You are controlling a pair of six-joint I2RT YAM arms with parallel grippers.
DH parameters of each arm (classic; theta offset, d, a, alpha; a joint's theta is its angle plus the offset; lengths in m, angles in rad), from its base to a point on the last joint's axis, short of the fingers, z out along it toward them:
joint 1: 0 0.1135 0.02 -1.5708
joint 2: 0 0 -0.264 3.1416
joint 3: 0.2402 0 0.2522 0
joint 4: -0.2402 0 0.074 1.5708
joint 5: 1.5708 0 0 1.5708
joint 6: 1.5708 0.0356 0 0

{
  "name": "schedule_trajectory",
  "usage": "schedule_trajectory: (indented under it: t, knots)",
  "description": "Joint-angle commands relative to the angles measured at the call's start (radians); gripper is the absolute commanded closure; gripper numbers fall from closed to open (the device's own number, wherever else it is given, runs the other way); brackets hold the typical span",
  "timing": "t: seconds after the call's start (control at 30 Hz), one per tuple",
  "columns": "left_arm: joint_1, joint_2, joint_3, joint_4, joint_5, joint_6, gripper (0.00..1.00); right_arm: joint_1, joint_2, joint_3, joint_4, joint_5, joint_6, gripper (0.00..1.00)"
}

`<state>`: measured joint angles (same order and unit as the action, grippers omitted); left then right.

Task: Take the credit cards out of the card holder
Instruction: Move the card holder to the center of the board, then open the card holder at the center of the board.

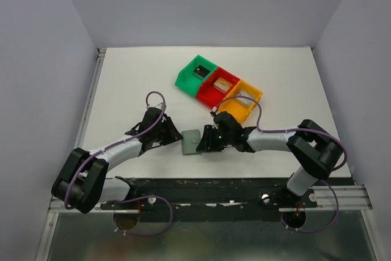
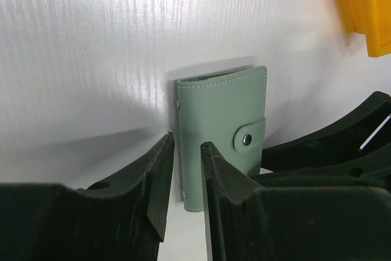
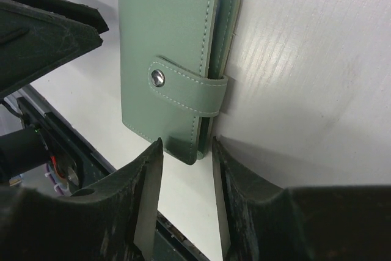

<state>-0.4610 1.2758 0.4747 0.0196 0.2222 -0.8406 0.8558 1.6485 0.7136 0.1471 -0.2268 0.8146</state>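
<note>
**Holder shut, both grippers empty**

On the table (image 1: 122,84), the card holder (image 3: 160,25) lies flat and snapped shut, just ahead of my left gripper (image 2: 187,148) and right gripper (image 3: 186,151). Both are parted slightly, pinching nothing. The holder looks light, soft and likely to slide. I would pin one panel and lift the strap (image 3: 192,93) beside its snap (image 3: 157,78).

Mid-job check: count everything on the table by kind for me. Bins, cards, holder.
Bins: 3 (green bin, red bin, orange bin)
Cards: 3, one lying in each bin (black card, tan card, pale card)
Card holder: 1, snapped shut
Total: 7
</note>
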Motion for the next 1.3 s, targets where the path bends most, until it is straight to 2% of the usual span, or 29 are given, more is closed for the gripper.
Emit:
schedule_trajectory:
  t: [0.0,0.6,0.77,0.9,1.1,1.27]
  knots:
    - [-0.013,0.011,-0.01,0.023,0.013,0.0,0.64,-0.004,0.005,-0.035,0.042,-0.022,0.02,0.55]
    - [-0.039,0.043,-0.05,0.075,0.005,-0.022,0.65,-0.014,0.03,-0.062,0.169,-0.085,0.047,0.66]
    - [-0.041,0.039,-0.048,0.079,0.006,-0.022,0.65,-0.014,0.024,-0.074,0.197,-0.097,0.047,0.81]
    - [-0.041,0.013,-0.048,0.074,0.0,-0.022,0.65,-0.015,0.004,-0.082,0.195,-0.091,0.04,0.99]
    - [-0.038,-0.075,-0.047,0.034,-0.037,-0.017,0.64,-0.018,-0.052,-0.082,0.144,-0.091,0.011,1.0]
    - [-0.033,-0.167,-0.045,-0.017,-0.109,-0.031,0.57,-0.017,-0.117,-0.086,0.1,-0.092,-0.04,1.0]
